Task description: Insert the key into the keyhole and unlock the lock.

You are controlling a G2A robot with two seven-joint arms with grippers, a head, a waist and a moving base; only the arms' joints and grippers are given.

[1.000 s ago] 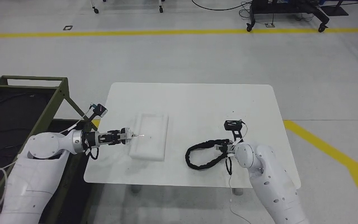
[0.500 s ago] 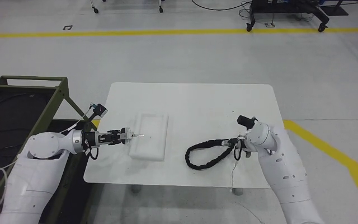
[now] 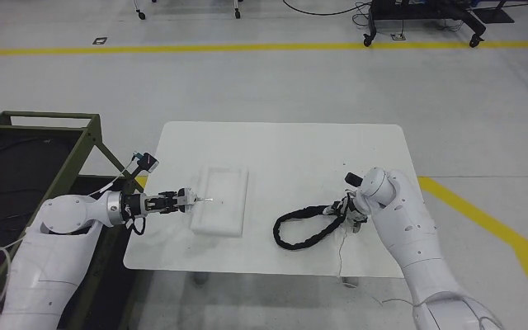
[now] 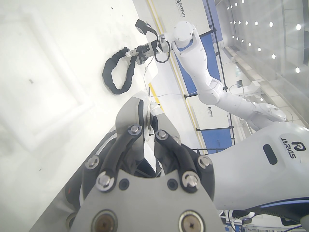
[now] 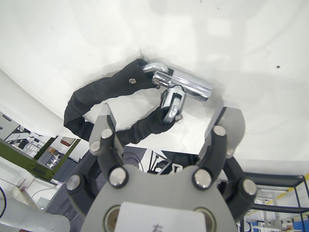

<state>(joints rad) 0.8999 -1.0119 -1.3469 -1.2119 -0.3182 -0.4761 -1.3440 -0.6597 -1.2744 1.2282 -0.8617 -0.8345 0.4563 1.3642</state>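
Lock [image 5: 188,84]: chrome cylinder, black-sleeved loop, near tabletop [image 3: 330,148] edge.
My right gripper [image 5: 167,118]: fingers apart, just beside it.
My left gripper [image 3: 188,198]: clamped on key [image 4: 147,114], at tray [image 3: 224,216] edge.

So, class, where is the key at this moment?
Top view: the key is pinched in the left gripper, tip just over the white tray's edge.
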